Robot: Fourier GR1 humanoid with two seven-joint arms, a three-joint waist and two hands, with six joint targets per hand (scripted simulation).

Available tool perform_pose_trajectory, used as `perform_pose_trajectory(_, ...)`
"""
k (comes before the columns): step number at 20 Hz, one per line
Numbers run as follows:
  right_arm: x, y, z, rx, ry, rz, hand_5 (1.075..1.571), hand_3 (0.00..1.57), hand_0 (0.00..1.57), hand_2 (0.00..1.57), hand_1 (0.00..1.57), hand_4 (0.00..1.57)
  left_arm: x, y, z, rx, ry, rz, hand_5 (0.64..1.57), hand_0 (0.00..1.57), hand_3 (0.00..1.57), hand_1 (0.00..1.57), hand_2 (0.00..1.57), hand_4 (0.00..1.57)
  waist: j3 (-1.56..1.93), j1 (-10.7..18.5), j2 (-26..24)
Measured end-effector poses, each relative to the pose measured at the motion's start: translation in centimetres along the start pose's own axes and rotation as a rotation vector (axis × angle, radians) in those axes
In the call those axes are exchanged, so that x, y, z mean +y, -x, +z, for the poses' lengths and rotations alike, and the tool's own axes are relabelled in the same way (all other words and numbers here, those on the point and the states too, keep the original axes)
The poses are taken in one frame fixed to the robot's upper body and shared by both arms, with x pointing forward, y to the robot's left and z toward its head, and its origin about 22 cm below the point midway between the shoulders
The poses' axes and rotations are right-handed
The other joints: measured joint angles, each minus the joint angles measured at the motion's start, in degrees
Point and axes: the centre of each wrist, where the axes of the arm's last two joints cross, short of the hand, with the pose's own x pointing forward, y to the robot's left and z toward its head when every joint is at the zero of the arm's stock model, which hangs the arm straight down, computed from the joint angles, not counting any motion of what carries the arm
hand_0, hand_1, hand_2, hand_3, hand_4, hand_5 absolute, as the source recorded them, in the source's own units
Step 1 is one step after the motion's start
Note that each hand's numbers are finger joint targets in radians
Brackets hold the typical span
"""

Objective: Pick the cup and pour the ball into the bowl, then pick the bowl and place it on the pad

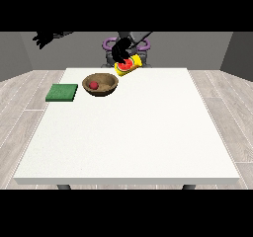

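Note:
The yellow cup (129, 66) hangs tilted above the table's far edge, its red-printed face turned toward the camera and down to the left. The black hand at the view's right (120, 50) is curled round it from above. Just left of and below the cup stands the brown wooden bowl (101, 90), with the red ball (93, 85) lying inside it. The green pad (62, 92) lies flat at the table's left edge, beside the bowl. The hand at the view's left (47, 38) is raised high beyond the table's far left, fingers spread and holding nothing.
The white table (133, 132) stretches wide toward the camera in front of the bowl and pad. The robot's torso (126, 53) stands right behind the far edge.

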Motion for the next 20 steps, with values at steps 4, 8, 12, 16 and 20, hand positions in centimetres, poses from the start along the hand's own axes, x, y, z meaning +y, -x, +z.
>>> perform_pose_trajectory(4,-0.8,-0.6,0.0,-0.003,0.007,-0.006,1.57,0.29,0.0,0.0,0.0,0.46,0.2,0.2,-0.1,-0.022,0.005,-0.08,1.501,1.52,1.57,1.52,1.57,1.27,-0.03,0.4,0.3)
perform_pose_trajectory(8,-0.3,-0.3,0.2,0.008,0.006,-0.014,1.569,0.24,0.0,0.0,0.0,0.51,0.1,0.8,-0.1,-0.047,0.01,-0.115,1.492,1.51,1.57,1.51,1.57,1.28,-0.07,0.7,-0.1)
perform_pose_trajectory(12,-0.4,-0.2,0.6,0.024,-0.013,-0.012,1.569,0.24,0.0,0.0,0.0,0.51,-0.5,2.0,0.0,-0.036,0.017,-0.099,1.515,1.53,1.57,1.53,1.57,1.25,-0.07,0.6,0.0)
perform_pose_trajectory(16,-1.0,-0.6,1.0,0.025,0.014,-0.007,1.569,0.28,0.0,0.0,0.0,0.52,-1.7,2.9,0.9,0.067,-0.009,0.18,1.565,0.76,1.57,0.76,1.57,0.99,-0.19,2.6,-0.3)
perform_pose_trajectory(20,-0.8,0.1,1.6,0.059,0.054,-0.003,1.568,0.25,0.0,0.0,0.0,0.54,-4.2,5.5,2.4,0.208,-0.035,0.438,1.512,0.32,1.57,0.32,1.54,0.6,-0.28,5.8,-2.0)
